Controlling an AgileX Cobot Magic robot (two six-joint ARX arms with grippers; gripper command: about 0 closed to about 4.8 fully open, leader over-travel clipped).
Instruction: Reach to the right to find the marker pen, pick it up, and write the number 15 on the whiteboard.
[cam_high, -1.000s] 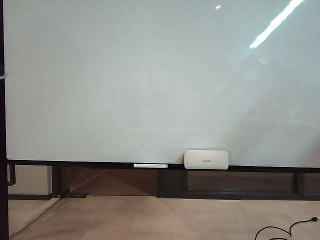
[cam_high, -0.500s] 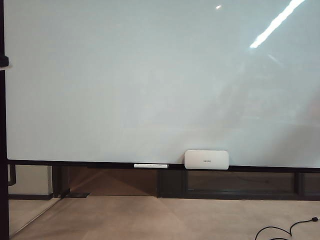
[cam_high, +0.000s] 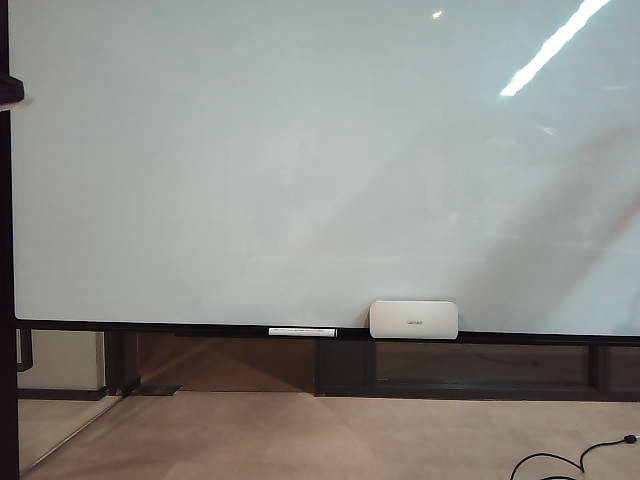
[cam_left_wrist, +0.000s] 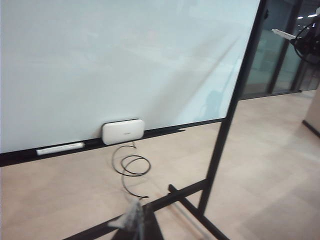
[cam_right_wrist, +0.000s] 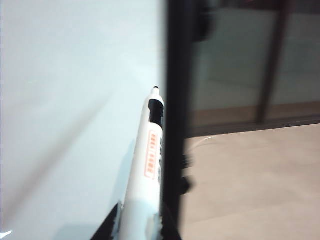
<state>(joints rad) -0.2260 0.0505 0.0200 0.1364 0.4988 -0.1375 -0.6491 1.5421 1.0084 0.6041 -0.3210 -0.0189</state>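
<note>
The whiteboard (cam_high: 300, 150) fills the exterior view, glossy and bare; the number 15 is not in view. Only my left gripper shows there. In the right wrist view my right gripper (cam_right_wrist: 140, 225) is shut on the marker pen (cam_right_wrist: 150, 165), a white barrel with a black tip. The pen points along the whiteboard (cam_right_wrist: 60, 100), just beside its black side frame (cam_right_wrist: 175, 100). The left wrist view looks across the whiteboard (cam_left_wrist: 100, 60) from the side. Past its far post, my right gripper (cam_left_wrist: 306, 45) holds the marker pen (cam_left_wrist: 282, 34) high up. My left gripper (cam_left_wrist: 142, 225) is a dark blur.
A white eraser block (cam_high: 413, 319) and another slim white pen (cam_high: 301, 331) rest on the bottom rail. The left wrist view shows the same eraser block (cam_left_wrist: 123, 131) and that pen (cam_left_wrist: 60, 148). A black cable (cam_left_wrist: 131, 167) coils on the floor by the stand's foot (cam_left_wrist: 190, 200).
A dark part at the exterior view's left edge has risen. The shadow on the board's right side has shifted and grown. Eraser and rail pen have not moved.
</note>
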